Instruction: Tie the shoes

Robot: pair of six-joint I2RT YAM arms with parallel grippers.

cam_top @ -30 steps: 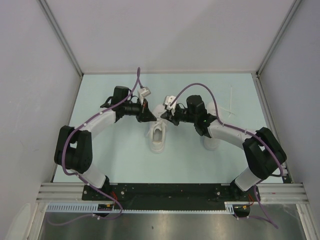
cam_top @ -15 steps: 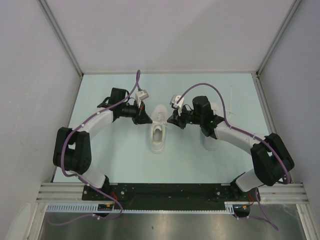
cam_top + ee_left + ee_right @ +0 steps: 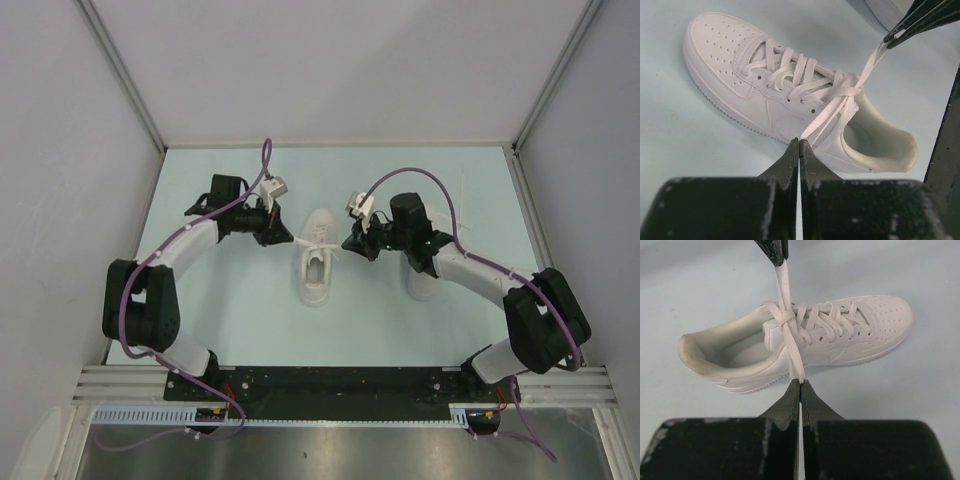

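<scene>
Centre shoe (image 3: 317,268) sits mid-table (image 3: 480,190), with the first crossover of its laces (image 3: 837,107) snug. My left claw (image 3: 799,142) at its 9 o'clock and my right claw (image 3: 800,383) at 3 are each clenched on a loop of the bow. The bow is being pulled tight. The second shoe (image 3: 422,285), at 3 o'clock, looks pending.

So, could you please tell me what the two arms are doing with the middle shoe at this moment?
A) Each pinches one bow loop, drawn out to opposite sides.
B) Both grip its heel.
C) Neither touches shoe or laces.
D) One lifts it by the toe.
A: the left jaws are shut on one bow loop and the right jaws on the other loop, both stretched taut from the crossing over the shoe.
</scene>
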